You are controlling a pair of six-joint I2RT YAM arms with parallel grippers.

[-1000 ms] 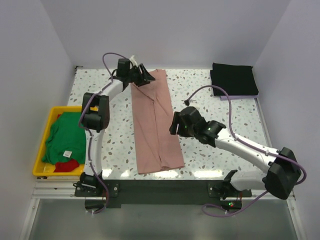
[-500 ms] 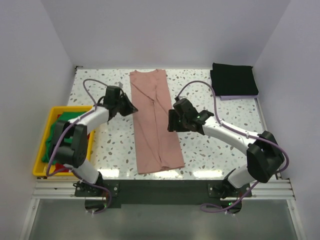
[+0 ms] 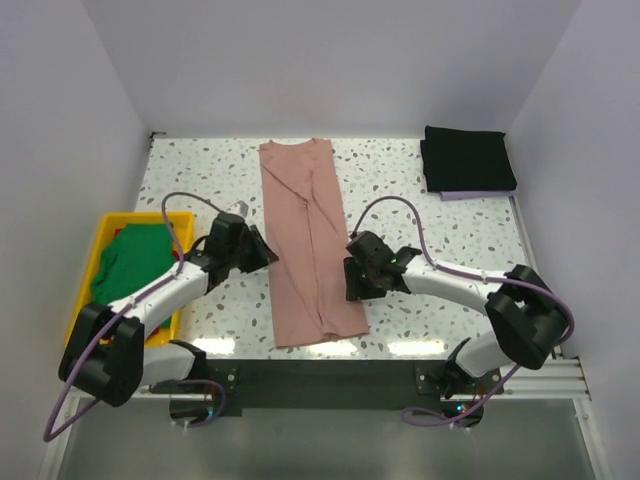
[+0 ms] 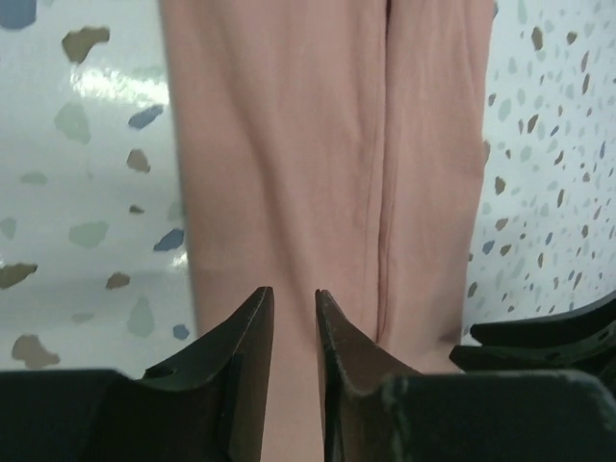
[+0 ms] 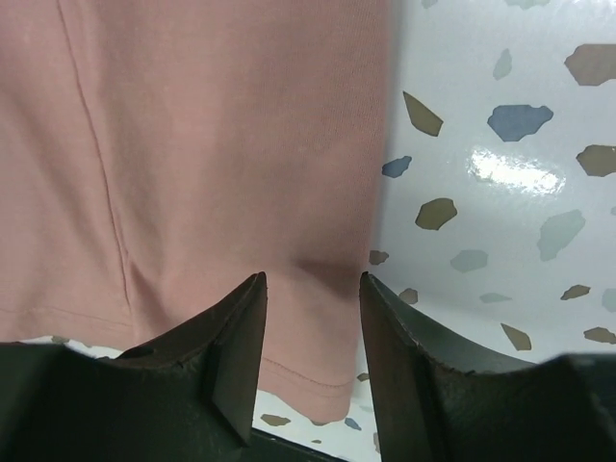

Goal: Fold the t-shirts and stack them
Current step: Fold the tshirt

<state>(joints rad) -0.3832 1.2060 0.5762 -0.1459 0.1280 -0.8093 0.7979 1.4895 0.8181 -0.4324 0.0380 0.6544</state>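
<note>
Top view: pink t-shirt (image 3: 305, 235) lies flat on the speckled table (image 3: 450, 240). It's folded lengthwise into a long strip running far-to-near, approx. mid-table. Left gripper (image 3: 266, 252) sits low at the strip's left edge, about halfway along. Right gripper (image 3: 350, 280) sits low at the right edge, a bit nearer the hem. Jaw state not readable from up here. Yellow bin (image 3: 125, 218) at the table's left side w/ a green shirt (image 3: 125, 270) bunched in it. Far right corner: black shirt (image 3: 468, 158), folded, lying on a lilac cloth (image 3: 475, 194) that peeks out at its near side.

Left wrist view: left gripper (image 4: 292, 296) hangs over the pink t-shirt (image 4: 289, 144). Its fingers (image 4: 245, 366) are a narrow slit apart w/ nothing pinched btwn them; the cloth shows flat through the gap. A lengthwise crease runs along the strip beside the tips. Bare table (image 4: 87, 144) shows on both sides of the strip.

Right wrist view: right gripper (image 5: 313, 281) has its jaws parted, wider than the left's, holding nothing. The gap sits over the pink t-shirt (image 5: 192, 144) right by its side edge. One finger is over the cloth, the other approx. on the edge line, w/ bare table (image 5: 481, 241) beyond. The hem shows btwn the fingers, close to the strip's corner.
</note>
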